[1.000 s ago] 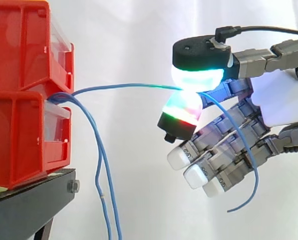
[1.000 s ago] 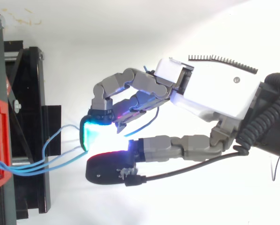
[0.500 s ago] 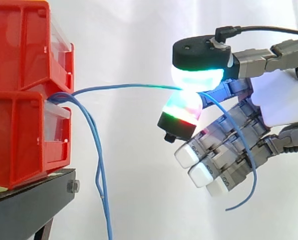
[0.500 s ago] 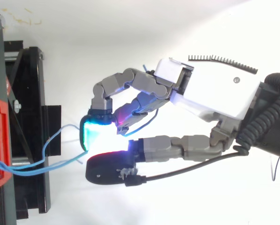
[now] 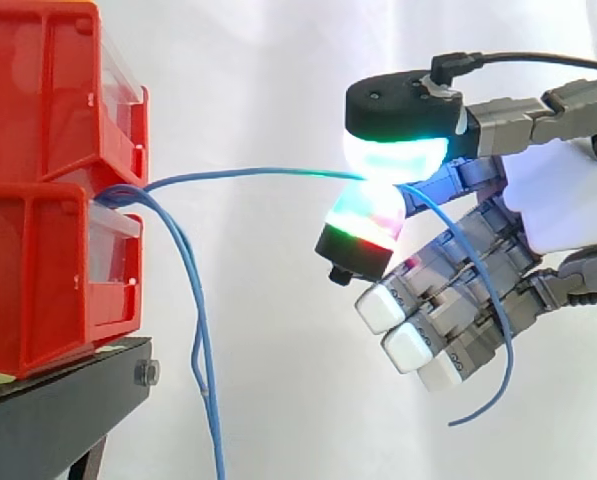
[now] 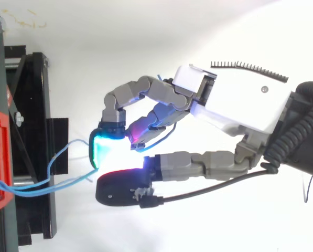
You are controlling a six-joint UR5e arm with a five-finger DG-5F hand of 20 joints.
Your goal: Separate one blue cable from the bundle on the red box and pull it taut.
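Since the earlier frame, the lower fingers of the robot hand (image 5: 563,200) have curled a little more toward the palm, and the loose strands under the bins now hang closer together, almost as one line. Between two glowing pads (image 5: 393,155), one cyan-green above and one green-red below, the robot hand pinches one blue cable (image 5: 248,173). This cable leaves the bundle (image 5: 118,195) at the front edge of the lower red bin (image 5: 38,280), just under the upper red bin (image 5: 38,100), and runs to the pads in a low arch, not fully straight. Behind the pinch, its free end passes over the curled fingers and hangs down below them with the tip in the air. The other strands of the bundle drop from the bin edge, go down in front of the black stand (image 5: 58,410) and leave the view at the bottom. In the top view the robot hand (image 6: 240,100) comes from the right, and the strands fan out from the red bin at the left edge; one of them makes a bend over the stand before it passes under the hand. Between the front edges of the bins and the pads the room is open, crossed by the held cable alone, with the white curtain (image 5: 258,80) behind it. Below and above the robot hand the space is also free.
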